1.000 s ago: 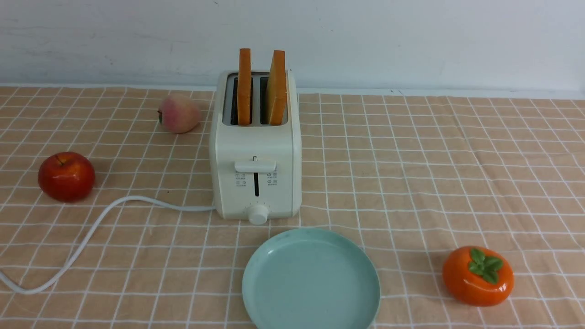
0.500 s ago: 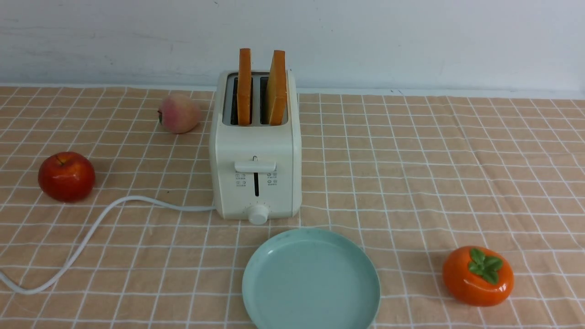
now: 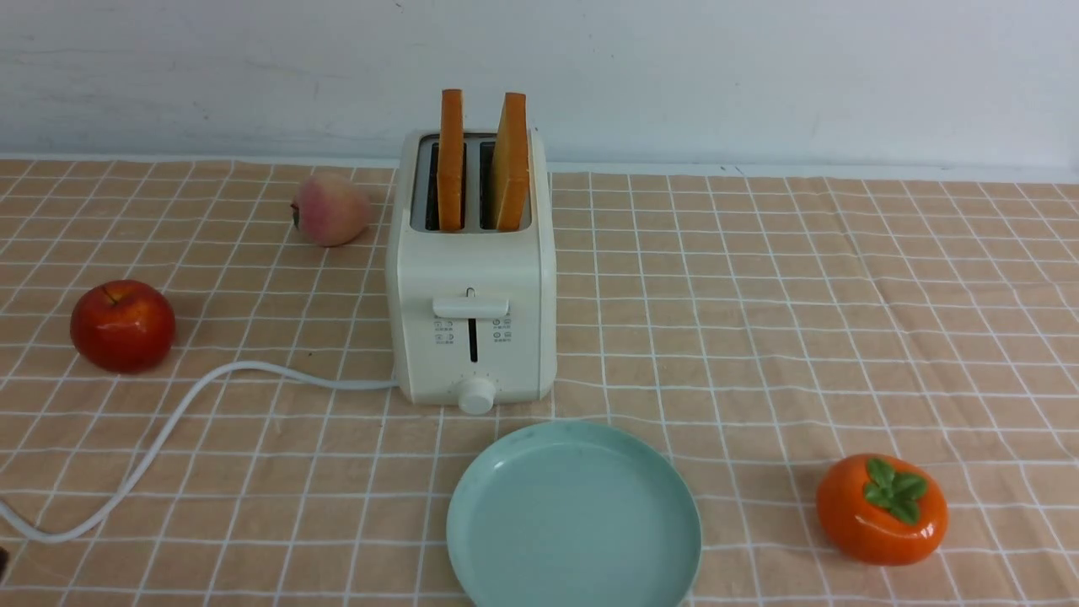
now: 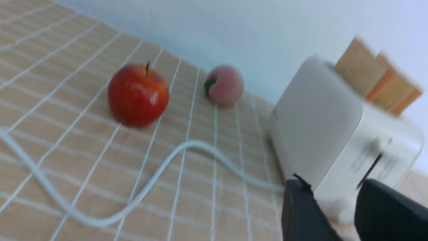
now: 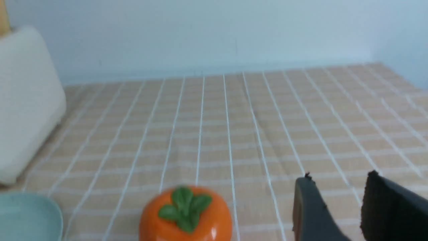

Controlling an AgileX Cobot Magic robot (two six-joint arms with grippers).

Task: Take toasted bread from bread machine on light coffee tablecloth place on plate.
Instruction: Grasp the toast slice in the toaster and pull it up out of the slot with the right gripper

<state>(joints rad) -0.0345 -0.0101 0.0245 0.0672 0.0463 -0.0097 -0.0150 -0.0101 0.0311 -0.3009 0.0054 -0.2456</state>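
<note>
Toasted bread (image 3: pixel 451 160) upright in bread machine (image 3: pixel 472 287) (plate (image 3: pixel 573 514) just in front); L gripper (image 4: pixel 331 180), R gripper (image 5: pixel 339 174) spread.

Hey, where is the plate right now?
In the front view the plate lies on the tablecloth, just in front of the bread machine and slightly to its right, with the persimmon farther right.
</note>
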